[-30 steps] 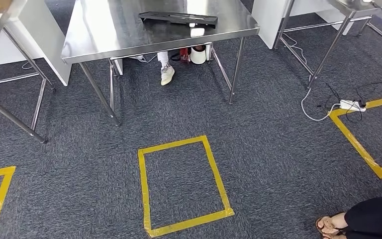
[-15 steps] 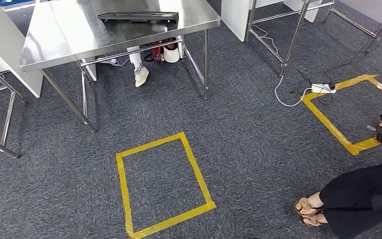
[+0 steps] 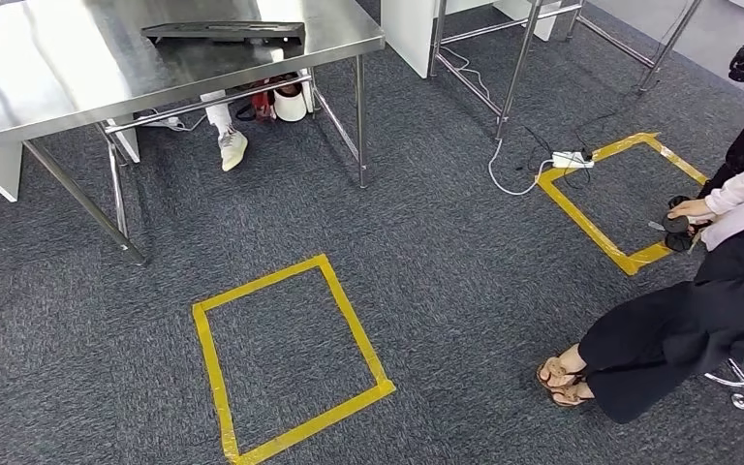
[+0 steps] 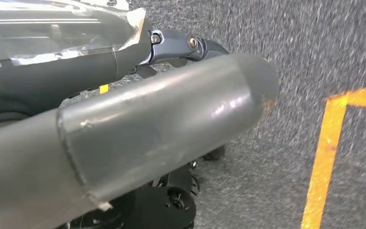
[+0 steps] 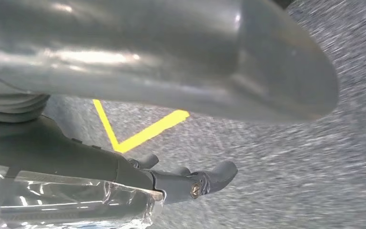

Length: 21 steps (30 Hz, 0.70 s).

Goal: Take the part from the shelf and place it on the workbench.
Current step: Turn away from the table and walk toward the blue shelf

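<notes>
A long, flat black part [image 3: 223,31] lies on the steel workbench [image 3: 77,77] at the far left of the head view. My left hand [image 4: 138,105] hangs above the grey carpet, its thick grey thumb and dark fingers [image 4: 190,45] apart with nothing between them. My right hand [image 5: 124,57] also hangs over the carpet, and its dark fingers [image 5: 195,183] stretch out under the thumb, empty. Both hands are far from the workbench.
A person in black trousers and sandals [image 3: 659,339] sits close on the right, holding a small dark thing [image 3: 680,221]. Yellow tape squares [image 3: 281,358] [image 3: 620,194] mark the carpet. A power strip with a white cable [image 3: 567,158] lies near steel frame legs [image 3: 513,68]. Someone's shoe [image 3: 232,150] shows under the workbench.
The camera has swung to the right, so the whole scene slid left. The person on the right has come much further into view.
</notes>
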### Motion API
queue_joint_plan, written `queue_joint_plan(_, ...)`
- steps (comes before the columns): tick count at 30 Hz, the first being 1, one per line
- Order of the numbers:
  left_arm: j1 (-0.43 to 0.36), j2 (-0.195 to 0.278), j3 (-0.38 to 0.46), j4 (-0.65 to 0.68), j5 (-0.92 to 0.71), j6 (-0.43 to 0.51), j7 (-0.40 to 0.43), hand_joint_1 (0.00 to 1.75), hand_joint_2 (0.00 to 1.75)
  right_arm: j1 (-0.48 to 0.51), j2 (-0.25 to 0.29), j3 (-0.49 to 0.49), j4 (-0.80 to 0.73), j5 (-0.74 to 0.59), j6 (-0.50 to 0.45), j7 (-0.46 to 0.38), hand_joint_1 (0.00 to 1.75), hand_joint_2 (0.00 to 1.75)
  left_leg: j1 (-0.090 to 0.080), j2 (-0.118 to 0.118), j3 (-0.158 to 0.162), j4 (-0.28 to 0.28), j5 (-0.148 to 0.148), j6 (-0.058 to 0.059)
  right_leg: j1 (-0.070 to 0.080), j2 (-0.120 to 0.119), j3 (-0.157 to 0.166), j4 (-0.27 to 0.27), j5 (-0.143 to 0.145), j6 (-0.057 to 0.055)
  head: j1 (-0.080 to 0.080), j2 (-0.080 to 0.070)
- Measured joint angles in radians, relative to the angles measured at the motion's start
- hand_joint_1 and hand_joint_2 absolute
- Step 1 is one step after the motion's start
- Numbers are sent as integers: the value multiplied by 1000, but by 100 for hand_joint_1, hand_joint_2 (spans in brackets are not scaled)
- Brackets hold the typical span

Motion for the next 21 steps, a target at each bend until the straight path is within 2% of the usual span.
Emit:
queue_joint_plan(1, 0, -1, 0, 0, -1, 0, 0, 0, 0, 1, -1, -2, 0, -2, 0, 0, 0, 0, 4, 11, -2, 3, -1, -9, -8, -12, 38, -57, 19, 16, 0, 0)
queue_joint_plan(2, 0, -1, 0, 0, -2, 0, 0, 0, 0, 2, -2, -4, 0, -3, 0, -1, 0, 0, 5, 21, -3, 11, -5, -19, -15, -34, 81, -127, 36, 28, 1, 0)
queue_joint_plan(3, -1, 0, 0, 0, -2, 0, 0, 0, 0, 1, -3, -5, 0, -4, 2, -3, 0, 0, 6, 31, -5, 20, -10, -30, -18, -54, 116, -185, 50, 33, 2, 0)
queue_joint_plan(4, -1, 1, 0, 0, -3, 0, 0, 0, 0, -1, -3, -7, 0, -5, 3, -5, 0, 0, 5, 38, -7, 28, -16, -40, -17, -66, 136, -219, 57, 28, 1, 0)
queue_joint_plan(5, -2, 2, 0, 0, -3, 0, -1, 0, 0, -2, -3, -9, 0, -6, 4, -7, 0, 0, 4, 46, -6, 33, -19, -49, -14, -71, 140, -230, 59, 17, 0, 0)
queue_joint_plan(6, -3, 2, 0, 0, -4, 0, -1, 0, 0, -2, -4, -11, 0, -7, 4, -9, 0, 0, 4, 53, -4, 35, -20, -56, -11, -63, 137, -230, 62, 4, -1, 0)
queue_joint_plan(7, -4, 1, -1, 0, -4, 0, -1, 0, 0, -2, -4, -14, 0, -7, 5, -10, 0, 0, 6, 59, -2, 34, -20, -62, -13, -51, 135, -230, 66, -8, -3, 0)
queue_joint_plan(8, -5, 1, -1, 0, -4, 0, -1, 0, 0, -1, -4, -16, 0, -7, 5, -11, 0, 0, 9, 52, -2, 38, -25, -70, -17, -42, 133, -233, 70, -17, -3, 0)
queue_joint_plan(9, -5, 2, -1, 0, -5, 0, -1, 0, 0, -1, -4, -18, 0, -8, 4, -11, 0, 0, 13, 32, -8, 54, -42, -78, -22, -32, 133, -235, 75, -26, -5, 0)
queue_joint_plan(10, -5, 2, -1, 0, -5, 0, -1, 0, 0, -2, -4, -20, 0, -10, 4, -11, 0, 0, 17, 4, -22, 88, -71, -85, -27, -23, 132, -237, 81, -35, -6, 0)
queue_joint_plan(11, -3, 2, -1, 0, -6, 0, -1, 0, 0, -2, -4, -21, 0, -11, 4, -11, 0, 0, 22, -27, -43, 142, -109, -93, -28, -14, 128, -237, 86, -42, -8, 0)
queue_joint_plan(12, -2, 2, -1, 0, -8, 0, -1, 0, 0, -2, -4, -23, 0, -12, 4, -12, 0, 0, 27, -47, -70, 209, -147, -98, -28, -4, 121, -237, 91, -46, -8, 0)
queue_joint_plan(13, -1, 3, -2, 0, -10, 0, 0, 0, 0, -1, -3, -24, 0, -13, 4, -12, 0, 0, 31, -55, -94, 268, -174, -103, -28, 6, 116, -236, 94, -47, -8, 0)
queue_joint_plan(14, 0, 3, -2, 0, -12, 0, 0, 0, 0, 0, -3, -26, 0, -14, 4, -12, 0, 0, 35, -58, -105, 300, -182, -106, -29, 18, 111, -236, 98, -45, -8, 0)
queue_joint_plan(15, 0, 4, -2, 0, -13, 0, 0, 0, 0, 2, -3, -28, 0, -15, 4, -12, 0, 0, 40, -60, -100, 296, -170, -108, -30, 30, 108, -236, 101, -41, -8, 0)
queue_joint_plan(16, 0, 5, -3, 0, -14, 0, 0, 0, 0, 3, -3, -29, 0, -15, 4, -12, 0, 0, 45, -63, -74, 252, -142, -110, -32, 42, 106, -236, 105, -37, -8, 0)
queue_joint_plan(18, -1, 6, -4, 0, -14, 0, 0, 0, 0, 3, -3, -29, 0, -16, 4, -12, 0, 0, 53, -98, 3, 111, -83, -113, -34, 65, 101, -235, 113, -25, -9, 0)
queue_joint_plan(19, -1, 6, -4, 0, -15, 0, 0, 0, 0, 2, -3, -29, 0, -16, 3, -12, 0, 0, 54, -116, 29, 58, -67, -112, -34, 74, 99, -236, 117, -18, -9, 0)
queue_joint_plan(20, -1, 6, -4, 0, -15, 0, 0, 0, 0, 1, -3, -29, 0, -16, 3, -12, 0, 0, 52, -129, 43, 29, -61, -109, -32, 82, 96, -239, 122, -10, -10, 0)
queue_joint_plan(21, -1, 6, -4, 0, -15, 0, 0, 0, 0, 1, -3, -29, 0, -16, 3, -13, 0, 0, 46, -130, 44, 23, -61, -103, -31, 89, 94, -244, 129, 0, -10, 0)
